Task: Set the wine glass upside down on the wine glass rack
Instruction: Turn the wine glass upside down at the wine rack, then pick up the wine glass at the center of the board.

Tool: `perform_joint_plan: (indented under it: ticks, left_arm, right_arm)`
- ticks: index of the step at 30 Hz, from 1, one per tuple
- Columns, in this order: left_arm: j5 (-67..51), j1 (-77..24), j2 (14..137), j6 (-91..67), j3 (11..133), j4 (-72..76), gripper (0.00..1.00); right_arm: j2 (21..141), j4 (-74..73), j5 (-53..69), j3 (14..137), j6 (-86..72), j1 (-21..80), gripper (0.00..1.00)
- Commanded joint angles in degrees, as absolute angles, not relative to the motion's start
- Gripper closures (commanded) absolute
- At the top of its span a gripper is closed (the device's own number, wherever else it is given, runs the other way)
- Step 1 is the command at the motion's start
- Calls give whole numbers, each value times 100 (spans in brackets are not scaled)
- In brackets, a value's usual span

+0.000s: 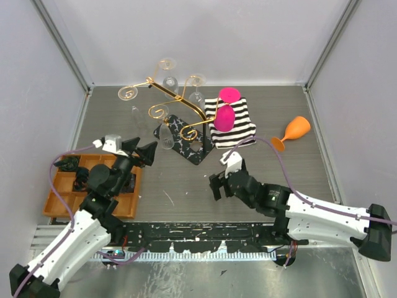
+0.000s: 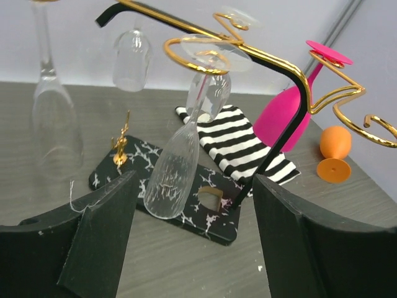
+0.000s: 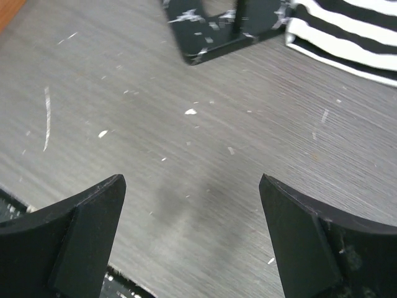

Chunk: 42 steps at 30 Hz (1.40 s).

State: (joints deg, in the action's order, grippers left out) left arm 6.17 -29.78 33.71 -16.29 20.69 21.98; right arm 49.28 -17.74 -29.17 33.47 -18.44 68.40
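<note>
Grey wood-grain table (image 1: pixel 186 192) runs between pale walls, with an orange tray (image 1: pixel 62 194) beside the left arm's base. The left gripper (image 1: pixel 141 149) has its fingers (image 2: pixel 102 223) spread wide with nothing clamped. Straight ahead of them, centred in the gap, the clear wine glass (image 2: pixel 175 174) hangs upside down. Its foot sits in a gold ring of the wine glass rack (image 2: pixel 267 57) above fingertip height, and its bowl slants down toward the left finger, over the rack's marbled black base. Whether the rim touches that base cannot be told. Another clear glass (image 2: pixel 53 124) hangs beyond the left finger.

Past the right finger lie the striped cloth (image 2: pixel 248 146), a pink glass (image 2: pixel 282 118) on the rack and an orange glass (image 2: pixel 335 155) on the table. The right gripper (image 3: pixel 192 186) hovers with its fingers equally wide over bare table, a corner of the rack's base just ahead of them.

The placing looks done, so the risk lies in pulling away. The glass hangs tilted, so its foot may be only partly seated. A finger brushing the bowl could swing it off the ring or knock it against the neighbouring glass.
</note>
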Motion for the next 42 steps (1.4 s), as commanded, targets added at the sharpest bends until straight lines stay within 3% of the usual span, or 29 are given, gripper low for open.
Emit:
perform_joint_plan:
  ticks: [1, 7, 15, 20, 28, 34, 42]
  left_arm:
    - [1077, -2984, 2599, -2185, 2121, 541, 18]
    - [1345, -2979, 2356, -2490, 2717, -1000, 10]
    - [1415, -2980, 3183, -2364, 3951, -2945, 1]
    - [1303, -2982, 3536, -2534, 4531, -3615, 2]
    - [3160, -2980, 4330, -3406, 5204, -5103, 2]
    - [3270, -2984, 4944, -3162, 5407, -5423, 2]
    - [1914, -2979, 4993, -1919, 5489, -4696, 2]
  right_arm:
    - [4554, -1396, -2284, 3198, -2422, 5727, 5]
    - [4306, -1630, -2232, 2993, -3286, 4574, 4]
    - [4631, -2042, -2734, 3340, -4144, 4510, 1]
    - [4879, -2167, -2541, 3510, -4235, 4517, 0]
    - [4698, -2109, -2768, 3395, -4104, 4512, 0]
    - [4845, -2140, -2783, 3459, -4068, 4515, 0]
    - [4895, -2170, -2908, 3421, -4210, 4512, 0]
